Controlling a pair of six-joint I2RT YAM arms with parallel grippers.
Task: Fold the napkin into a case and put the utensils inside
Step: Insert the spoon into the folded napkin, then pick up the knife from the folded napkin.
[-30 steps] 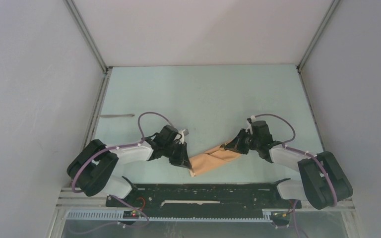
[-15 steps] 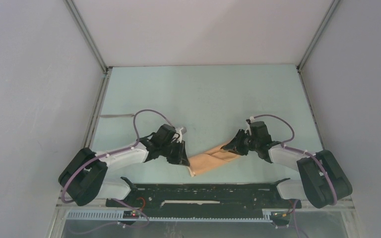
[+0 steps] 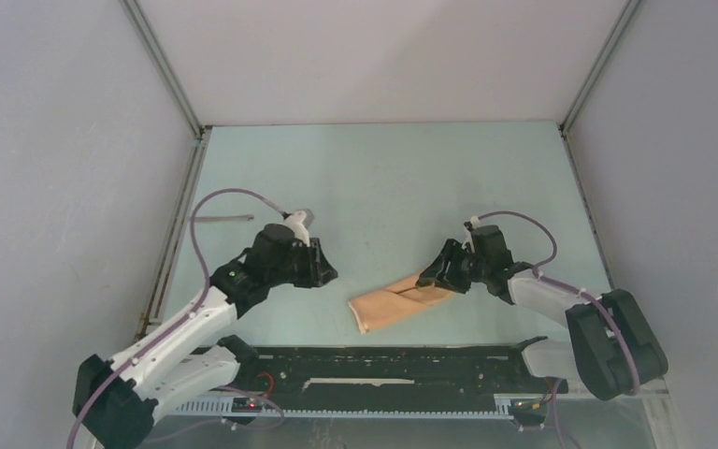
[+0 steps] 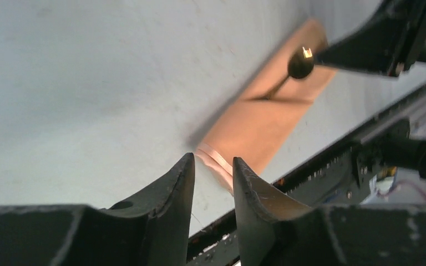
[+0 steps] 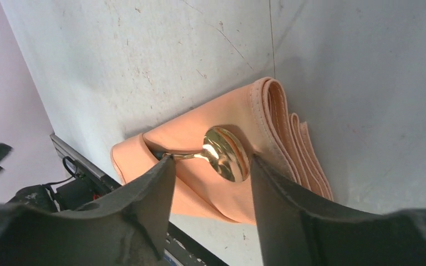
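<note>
The peach napkin [image 3: 395, 302] lies folded into a narrow case near the table's front edge, with layered edges at both ends. The gold-bowled spoon [image 5: 226, 153] rests on the case [image 5: 227, 116], its dark handle tucked under a fold. My right gripper [image 5: 211, 166] stands open over the spoon's bowl, one finger on each side, at the case's right end [image 3: 428, 278]. My left gripper [image 3: 329, 273] hovers left of the case, apart from it, open with nothing between its fingers [image 4: 213, 166]. The thin silvery utensil [image 3: 221, 219] lies far left on the table.
A black rail [image 3: 383, 367] runs along the near edge just in front of the case. Grey walls close in the table [image 3: 383, 178] on the left, right and back. The silvery utensil sits close to the left wall's metal frame [image 3: 176, 229].
My right gripper has opened and let go of the spoon, which stays on the case. My left gripper has opened, released the case's left end and drawn back to the left.
</note>
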